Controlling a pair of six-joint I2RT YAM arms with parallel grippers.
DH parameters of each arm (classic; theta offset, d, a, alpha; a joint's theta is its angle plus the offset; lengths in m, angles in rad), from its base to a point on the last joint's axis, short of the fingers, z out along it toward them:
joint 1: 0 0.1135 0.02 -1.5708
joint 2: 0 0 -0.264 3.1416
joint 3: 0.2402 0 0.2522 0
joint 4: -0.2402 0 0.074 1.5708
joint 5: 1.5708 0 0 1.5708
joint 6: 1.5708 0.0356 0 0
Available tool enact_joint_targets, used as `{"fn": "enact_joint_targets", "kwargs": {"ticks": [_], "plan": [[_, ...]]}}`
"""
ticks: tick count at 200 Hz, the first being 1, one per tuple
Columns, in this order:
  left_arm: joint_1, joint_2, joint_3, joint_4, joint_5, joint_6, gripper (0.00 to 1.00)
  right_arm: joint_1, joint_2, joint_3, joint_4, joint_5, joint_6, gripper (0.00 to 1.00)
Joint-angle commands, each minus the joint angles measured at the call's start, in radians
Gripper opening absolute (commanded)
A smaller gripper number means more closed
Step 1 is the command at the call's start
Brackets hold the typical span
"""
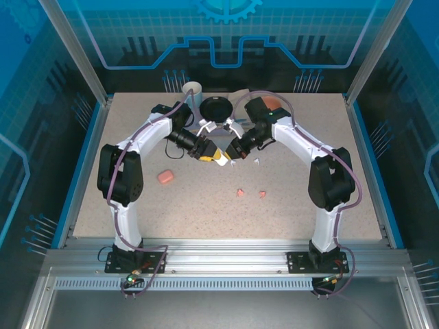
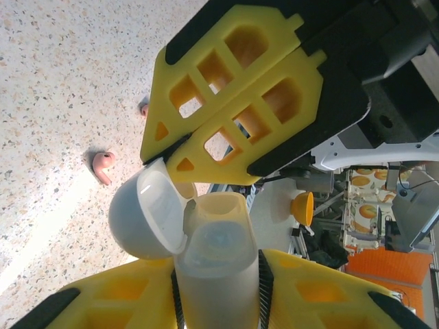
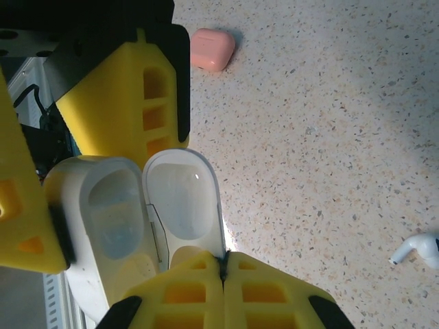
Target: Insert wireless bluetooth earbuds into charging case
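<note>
Charging case (image 2: 214, 281), white with its lid flipped open, is clamped between the left gripper's (image 1: 212, 155) yellow fingers around the middle of the worktop (image 1: 309, 205), a little toward the far edge. Right gripper (image 3: 223, 271) has its fingers pressed flat together, tips at the lid's rim. A pink earbud (image 1: 241, 192) and a second pink earbud (image 1: 262, 194) lie nearer the front edge. A white earbud (image 3: 417, 249) lies beside the right gripper, and a shut pink case (image 1: 165, 177) toward the left edge.

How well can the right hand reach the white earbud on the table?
Probably yes: the earbud lies on bare table close to the right hand, with nothing between them. The hand is shut by the open case that the left hand holds, so it must open first.
</note>
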Motion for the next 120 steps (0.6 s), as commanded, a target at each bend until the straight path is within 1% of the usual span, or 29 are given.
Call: {"fn": "enact_joint_targets", "kwargs": {"ticks": [1, 59, 87, 108, 113, 120], "plan": [[-0.003, 0.019, 0.032, -0.044, 0.054, 0.037, 0.33, 0.011, 0.016, 0.030, -0.015, 0.013, -0.013, 0.00], [-0.003, 0.029, 0.029, -0.023, 0.052, 0.024, 0.22, 0.010, 0.004, 0.028, -0.001, 0.010, 0.000, 0.00], [-0.003, 0.023, 0.021, -0.009, 0.049, 0.021, 0.12, 0.001, -0.010, 0.022, 0.015, 0.010, 0.018, 0.00], [-0.003, 0.004, -0.002, 0.024, 0.044, 0.009, 0.03, -0.014, -0.028, 0.019, 0.037, 0.007, 0.047, 0.00], [-0.003, -0.003, -0.009, 0.037, 0.041, 0.005, 0.00, -0.018, -0.031, 0.019, 0.042, 0.008, 0.061, 0.03], [-0.003, -0.016, -0.022, 0.054, 0.040, 0.001, 0.00, -0.025, -0.041, 0.014, 0.052, 0.006, 0.076, 0.08]]}}
